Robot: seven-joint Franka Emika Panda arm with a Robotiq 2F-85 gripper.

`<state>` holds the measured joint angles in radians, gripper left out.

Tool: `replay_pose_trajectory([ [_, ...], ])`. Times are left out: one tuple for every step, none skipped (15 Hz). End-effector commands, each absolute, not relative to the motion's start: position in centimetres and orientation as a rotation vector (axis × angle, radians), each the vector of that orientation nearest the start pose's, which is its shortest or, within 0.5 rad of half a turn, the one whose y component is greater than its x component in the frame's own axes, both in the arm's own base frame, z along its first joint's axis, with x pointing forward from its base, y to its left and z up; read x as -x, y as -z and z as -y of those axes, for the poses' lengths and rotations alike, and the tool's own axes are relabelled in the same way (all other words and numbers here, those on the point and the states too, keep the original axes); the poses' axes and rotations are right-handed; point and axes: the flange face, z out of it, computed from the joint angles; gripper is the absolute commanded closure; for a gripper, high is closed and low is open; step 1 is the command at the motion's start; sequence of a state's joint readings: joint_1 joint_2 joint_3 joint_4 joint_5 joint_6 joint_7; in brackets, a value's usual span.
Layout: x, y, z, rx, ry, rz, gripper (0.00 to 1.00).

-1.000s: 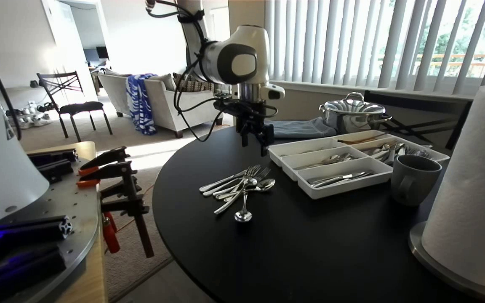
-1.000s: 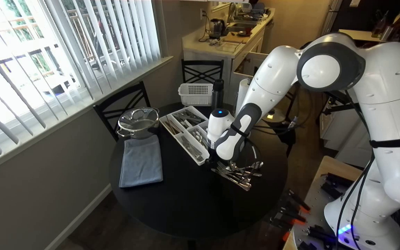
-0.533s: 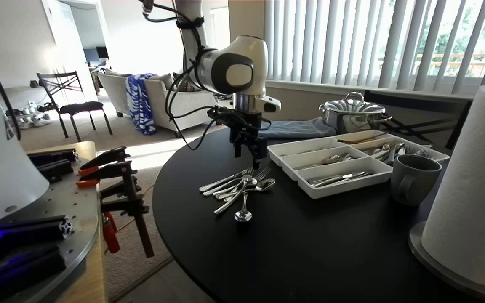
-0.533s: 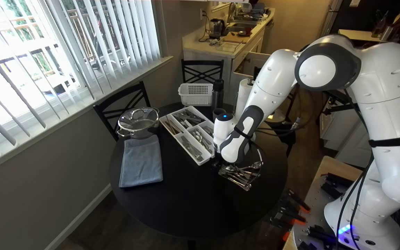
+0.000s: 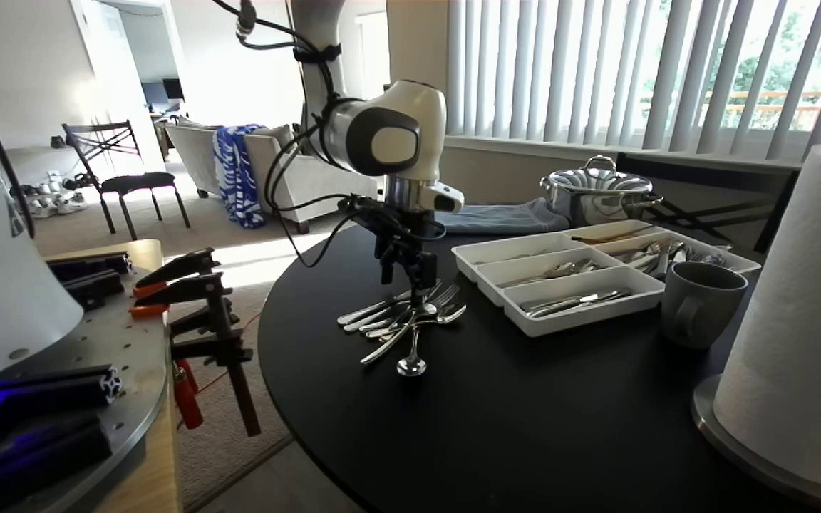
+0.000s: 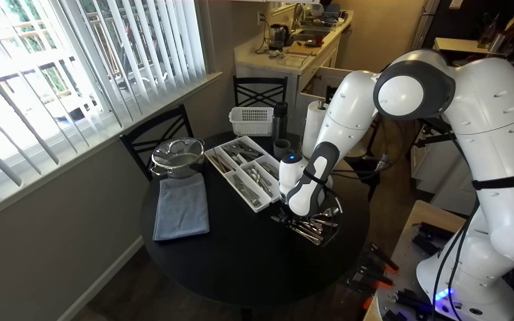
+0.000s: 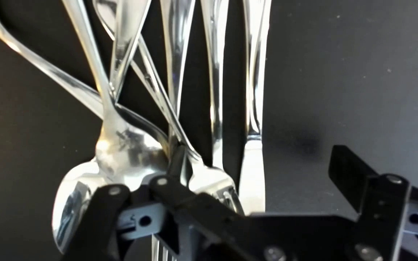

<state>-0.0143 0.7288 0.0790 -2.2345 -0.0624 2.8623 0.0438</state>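
Observation:
My gripper [image 7: 261,163] is open, pointing down just over a loose pile of silver cutlery on the round black table [image 5: 510,427]. In the wrist view a knife [image 7: 253,174] lies between the two fingers, and so does the head of a fork [image 7: 209,179]. The left finger reaches down among the pieces, close to a spoon [image 7: 125,152]; whether it touches them I cannot tell. The right finger [image 7: 348,174] stands over bare tabletop. Nothing is held. In an exterior view the gripper [image 5: 402,285] hides part of the pile, and a spoon [image 5: 411,366] sticks out in front.
A white cutlery tray [image 5: 596,312] with sorted pieces stands beside the pile. Around it are a grey mug [image 5: 703,299], a paper towel roll [image 5: 802,320], a steel pot [image 5: 599,205] and a folded blue cloth [image 6: 181,209]. A white basket [image 6: 251,122] and dark bottle [image 6: 279,121] stand behind.
The arm has come down and away from the tray's side, bringing the gripper low over the cutlery pile. Its jaws stay open, and the cutlery lies nearly as before.

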Motion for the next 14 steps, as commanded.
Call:
replay_pose_trajectory([
  [-48.4, -2.8, -4.1, 3.073, -0.182, 0.106, 0.0],
  [-48.2, -2.9, -4.2, 3.072, -0.168, 0.108, 0.0],
  [-48.0, -3.1, -4.2, 3.068, -0.151, 0.114, 0.0],
  [-47.9, -3.3, -4.3, 3.067, -0.136, 0.114, 0.0],
  [-47.8, -3.5, -4.4, 3.066, -0.116, 0.118, 0.0],
  [-47.7, -3.6, -4.4, 3.065, -0.099, 0.117, 0.0],
  [-47.6, -3.8, -4.4, 3.067, -0.081, 0.12, 0.0],
  [-47.7, -4.1, -4.4, 3.068, -0.062, 0.123, 0.0],
  [-47.9, -4.5, -4.3, 3.071, -0.033, 0.13, 0.0],
  [-48.1, -4.9, -4.3, 3.077, -0.012, 0.134, 0.0],
  [-48.5, -5.4, -4.0, 3.087, 0.007, 0.137, 0.0],
  [-48.7, -5.8, -3.6, 3.096, 0.016, 0.144, 0.0],
  [-48.9, -6.2, -3.1, 3.11, 0.013, 0.154, 0.0],
  [-49.0, -6.5, -2.4, 3.12, 0.006, 0.168, 0.0],
])
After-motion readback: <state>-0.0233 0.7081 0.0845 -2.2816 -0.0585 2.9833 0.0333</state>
